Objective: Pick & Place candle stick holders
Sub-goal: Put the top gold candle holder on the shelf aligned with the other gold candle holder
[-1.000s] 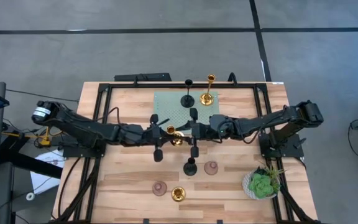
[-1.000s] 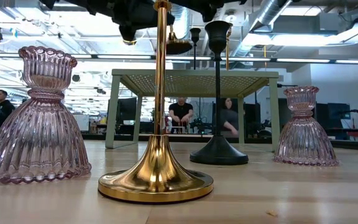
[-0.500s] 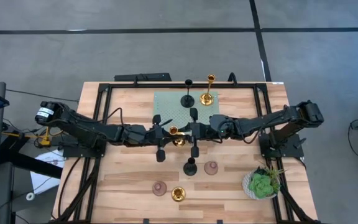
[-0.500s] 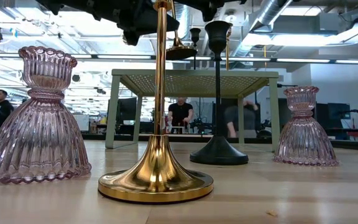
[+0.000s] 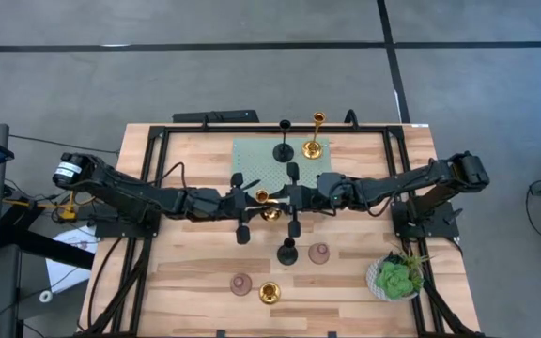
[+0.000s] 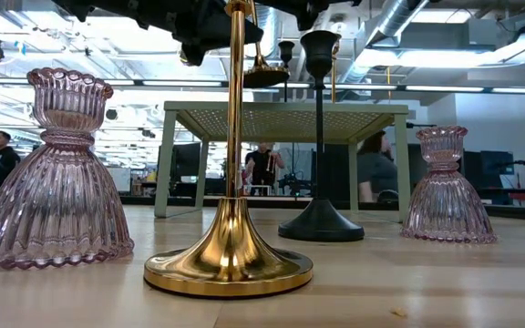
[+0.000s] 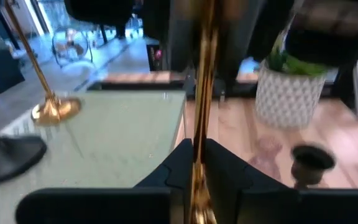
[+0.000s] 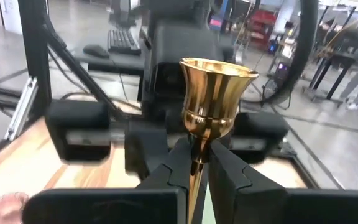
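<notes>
A gold candle stick holder point(image 5: 267, 208) hangs upright over the table's middle, between my two grippers. My left gripper point(image 5: 255, 201) reaches in from the left and is shut on it. My right gripper point(image 5: 281, 202) reaches in from the right and is also shut on it. Its round base point(image 6: 264, 76) shows in the low view, above the table. A black holder point(image 5: 284, 143) and a gold one point(image 5: 315, 141) stand on the raised green shelf point(image 5: 252, 160). A black holder point(image 5: 288, 252), two pink ones point(image 5: 320, 253) point(image 5: 242, 284) and a gold one point(image 5: 270, 293) stand by their bases on the near half. My left gripper pinches the slim gold stem point(image 7: 201, 134) between its two fingers, which come in level from the table's left and lie across it. The stem stands upright and the holder is clear of the table. My right gripper pinches the stem just below the flared cup point(image 8: 196, 163) between its two fingers. They come in about level from the table's right, across the stem. The cup point(image 8: 217, 87) stands upright above the fingers.
A green plant in a white pot point(image 5: 396, 278) stands at the near right corner. The green shelf stands on legs point(image 6: 165, 164) at the table's far middle. People move in the room beyond the table. Bare wood lies at the near left.
My left gripper has edged a little toward the table's right with the gold holder, closer to my right gripper. The holder has stayed upright and clear of the table.
</notes>
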